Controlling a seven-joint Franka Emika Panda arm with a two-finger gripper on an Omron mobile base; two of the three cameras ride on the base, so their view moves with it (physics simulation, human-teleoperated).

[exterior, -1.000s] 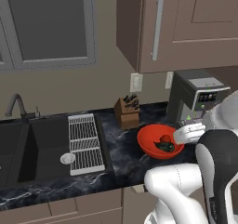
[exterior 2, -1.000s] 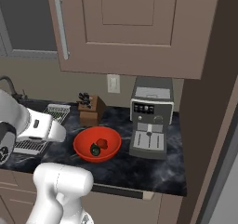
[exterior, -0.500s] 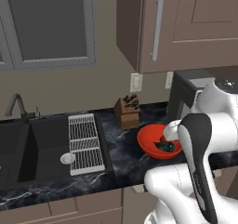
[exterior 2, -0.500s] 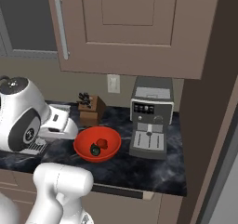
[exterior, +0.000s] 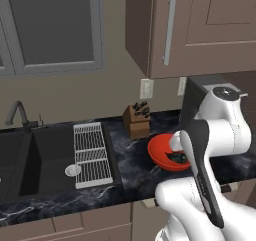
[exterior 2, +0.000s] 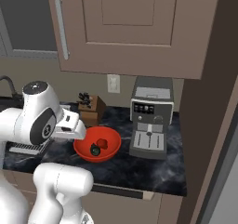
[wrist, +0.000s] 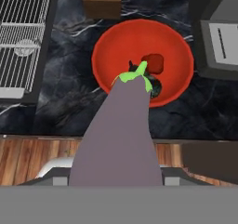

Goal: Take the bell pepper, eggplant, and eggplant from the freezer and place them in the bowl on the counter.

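**Eggplant in hand, poised short of the bowl**

1. Counter: black stone with faint white veining, flat and polished. It bears every item below except items 3 and 4.

2. Bowl: wide, shallow, round, glossy red-orange. It stands on the counter between the wooden knife block and the grey coffee machine. In the hand view it lies straight ahead of the pincer, beyond the eggplant's stem end. Inside it rest a red bell pepper and a dark eggplant, mostly hidden, beside it.

3. Eggplant: long, smooth, dull purple, swelling toward the hand and tapering to a bright green cap. Its long axis runs along the pincer's line of sight, cap foremost; the cap overlaps the bowl's near inner wall in the hand view.

4. Gripper: clenched on the eggplant's thick end; the fingertips show on either side of the fruit. In the right base view the hand sits just beside the bowl's left rim.

Judgement: the coming move calls for a short advance over the rim, then release; dropped now, the thick end may land outside.
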